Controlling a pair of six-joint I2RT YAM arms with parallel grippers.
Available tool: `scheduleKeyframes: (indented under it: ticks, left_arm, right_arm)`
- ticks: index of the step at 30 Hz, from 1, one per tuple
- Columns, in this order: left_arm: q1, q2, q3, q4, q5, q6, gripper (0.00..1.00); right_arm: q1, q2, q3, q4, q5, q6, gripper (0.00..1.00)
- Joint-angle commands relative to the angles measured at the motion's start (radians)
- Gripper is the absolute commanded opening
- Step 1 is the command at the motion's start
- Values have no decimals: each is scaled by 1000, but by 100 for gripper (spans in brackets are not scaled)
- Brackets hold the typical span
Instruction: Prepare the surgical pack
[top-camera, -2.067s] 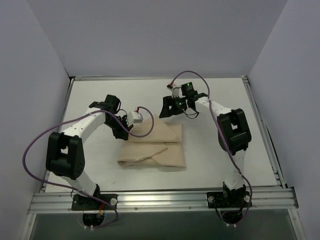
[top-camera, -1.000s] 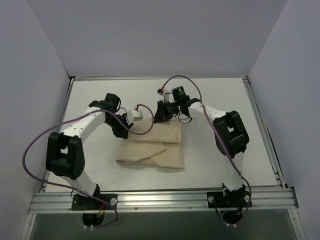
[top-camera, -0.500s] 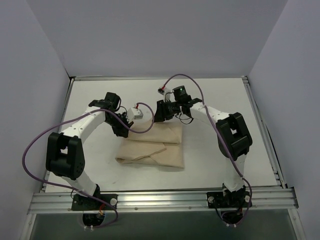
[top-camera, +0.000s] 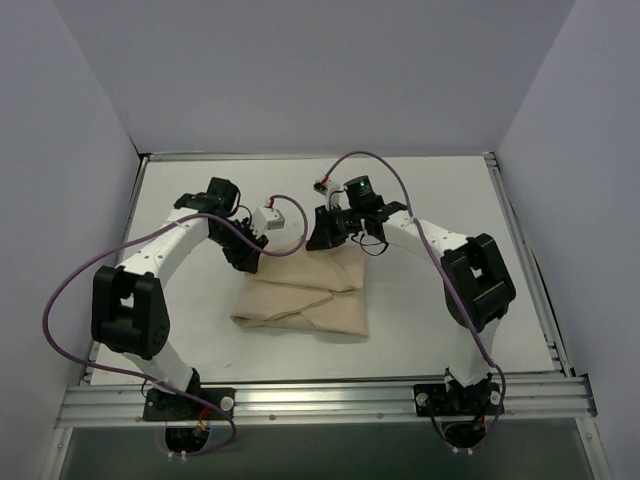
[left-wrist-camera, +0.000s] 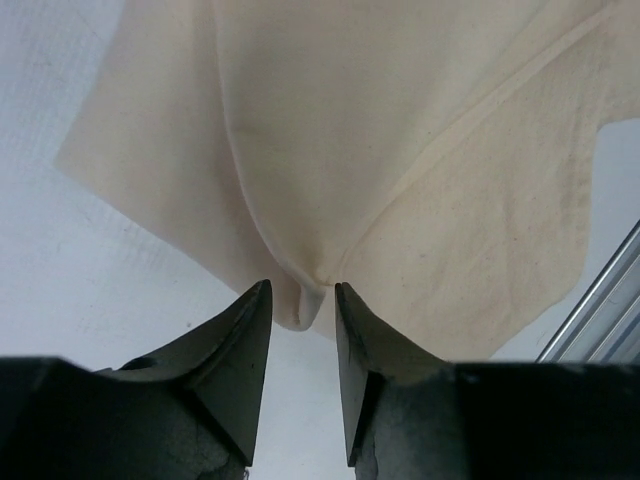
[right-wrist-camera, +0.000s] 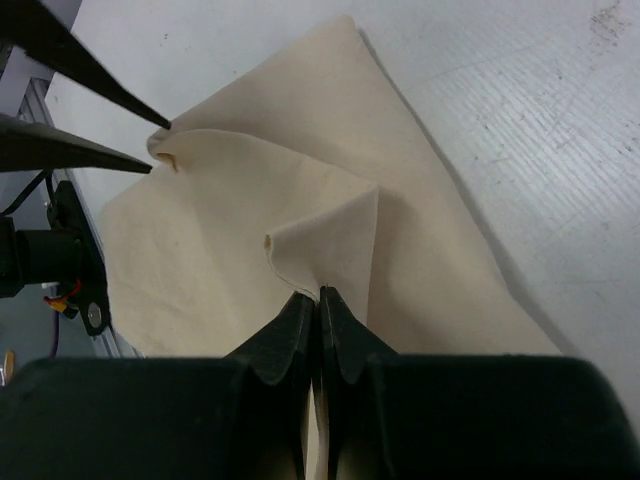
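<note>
While the cloth (top-camera: 305, 300) lies folded mid-frame on the table (top-camera: 430, 200) in the top view, the right gripper (right-wrist-camera: 319, 296) pinches a raised fold at its upper edge, with the jaws together on fabric. The left gripper (left-wrist-camera: 300, 288) sits at the cloth's upper left corner, jaws apart, with a fold loose between them.

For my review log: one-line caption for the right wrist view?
Right gripper pinches a raised fold of the beige cloth; left gripper, jaws apart, straddles another corner.

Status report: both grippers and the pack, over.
Left gripper open, astride a fold of the beige cloth. Right gripper shut on its edge. No obstacle seen.
</note>
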Motion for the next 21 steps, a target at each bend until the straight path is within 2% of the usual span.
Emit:
scheduleKeyframes:
  ticks: [1,7,11,12,14,18,21]
  left_arm:
    - [15,-48,100,-50,52,-61,41]
    - [32,-137,141,-132,43,-104,43]
    - [151,-148,98,-196,105,-130,40]
    - [203,-131,76,-219,105,-130,37]
    - [230,-112,24,-222,65,-147,34]
    - [196,-124,-117,-129,-70,-179,31]
    - [157,-117,-116,-88,-56,-179,31]
  right_arm:
    - [60,-142,-43,28,1,1,0]
    - [114,-223,-160,83,26,5,0]
    - [171,-277,-201,100,35,-7,0]
    - [185,-288,-220,103,39,-8,0]
    - [212,-326,-249,123,58,-12,0]
    - [301,-409,-345,138,122,-27,0]
    - [361,-469,-373,129,183,-87,0]
